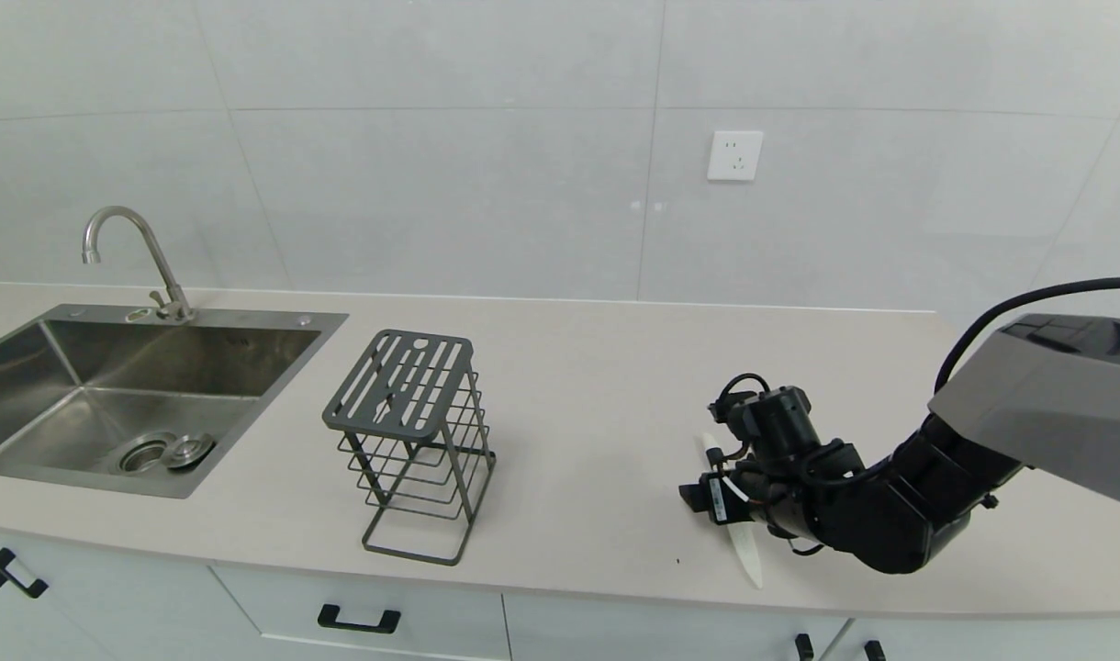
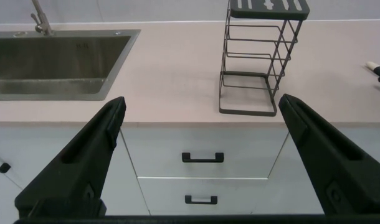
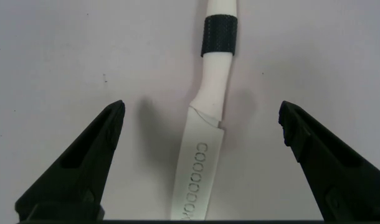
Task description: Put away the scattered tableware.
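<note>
Right hand (image 1: 725,500) hovers low over the knife (image 3: 205,155), fingers spread wide on either side of it, gripping nothing. The knife lies flat on the table (image 1: 597,395) at the right near edge, handle pointing far, blade near. It looks light, stiff and slick, and probably brittle at the thin blade. The rounded handle by the black band looks like the safest grip. Lying so flat, it leaves little for the fingertips to get under. The left hand (image 2: 202,102) hangs wide open and empty in front of the drawers (image 2: 202,155). A slotted rack (image 1: 413,441) stands mid-table, well left of the knife, with bare table between them. The sink (image 1: 110,367) sits far left.
</note>
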You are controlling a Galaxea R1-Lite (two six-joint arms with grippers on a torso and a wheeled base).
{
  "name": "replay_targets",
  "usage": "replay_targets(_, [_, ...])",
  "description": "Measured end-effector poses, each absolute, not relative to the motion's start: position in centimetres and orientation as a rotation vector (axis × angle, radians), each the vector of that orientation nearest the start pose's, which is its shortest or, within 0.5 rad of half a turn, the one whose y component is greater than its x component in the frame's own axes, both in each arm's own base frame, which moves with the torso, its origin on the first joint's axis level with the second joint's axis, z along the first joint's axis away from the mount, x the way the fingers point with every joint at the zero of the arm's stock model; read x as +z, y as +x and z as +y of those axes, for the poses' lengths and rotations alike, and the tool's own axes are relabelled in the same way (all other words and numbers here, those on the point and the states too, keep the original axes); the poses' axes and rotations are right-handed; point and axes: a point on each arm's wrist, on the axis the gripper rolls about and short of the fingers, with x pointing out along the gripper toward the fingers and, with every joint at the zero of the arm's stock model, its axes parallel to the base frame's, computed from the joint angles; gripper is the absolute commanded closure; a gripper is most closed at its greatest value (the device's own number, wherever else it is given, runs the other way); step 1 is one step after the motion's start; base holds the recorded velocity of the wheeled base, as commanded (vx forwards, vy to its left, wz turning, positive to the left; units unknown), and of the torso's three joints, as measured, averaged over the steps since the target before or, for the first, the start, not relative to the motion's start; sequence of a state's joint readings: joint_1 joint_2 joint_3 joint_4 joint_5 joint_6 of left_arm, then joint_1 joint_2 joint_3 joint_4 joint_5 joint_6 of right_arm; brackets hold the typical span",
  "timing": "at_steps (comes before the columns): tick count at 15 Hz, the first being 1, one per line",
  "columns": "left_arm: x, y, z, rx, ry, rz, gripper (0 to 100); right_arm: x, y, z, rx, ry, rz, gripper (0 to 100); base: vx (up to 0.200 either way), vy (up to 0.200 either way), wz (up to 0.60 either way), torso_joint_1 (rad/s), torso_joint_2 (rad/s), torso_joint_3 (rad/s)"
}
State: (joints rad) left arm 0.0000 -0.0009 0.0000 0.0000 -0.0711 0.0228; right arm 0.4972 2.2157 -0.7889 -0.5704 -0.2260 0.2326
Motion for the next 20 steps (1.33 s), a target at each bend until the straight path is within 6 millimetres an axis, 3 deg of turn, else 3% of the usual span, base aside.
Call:
replay_targets(13, [7.5, -2.3, -0.2, -0.071, 0.024, -0.002, 0, -1.4, 31.2, 15.4, 0.126, -0.094, 0.859, 0, 0.0, 0.0, 0.0, 0.0, 0.0, 0.0])
replay_targets(14, [7.5, -2.3, -0.2, -0.07, 0.024, -0.002, 0, -1.5, 31.2, 15.4, 0.126, -0.094, 0.86, 100, 0.0, 0.0, 0.0, 0.0, 0.0, 0.0])
replay_targets(20, [7.5, -2.3, -0.2, -0.07, 0.023, -0.002, 0, -1.9, 31.1, 15.4, 0.124, -0.098, 0.87, 100, 0.0, 0.0, 0.0, 0.0, 0.0, 0.0])
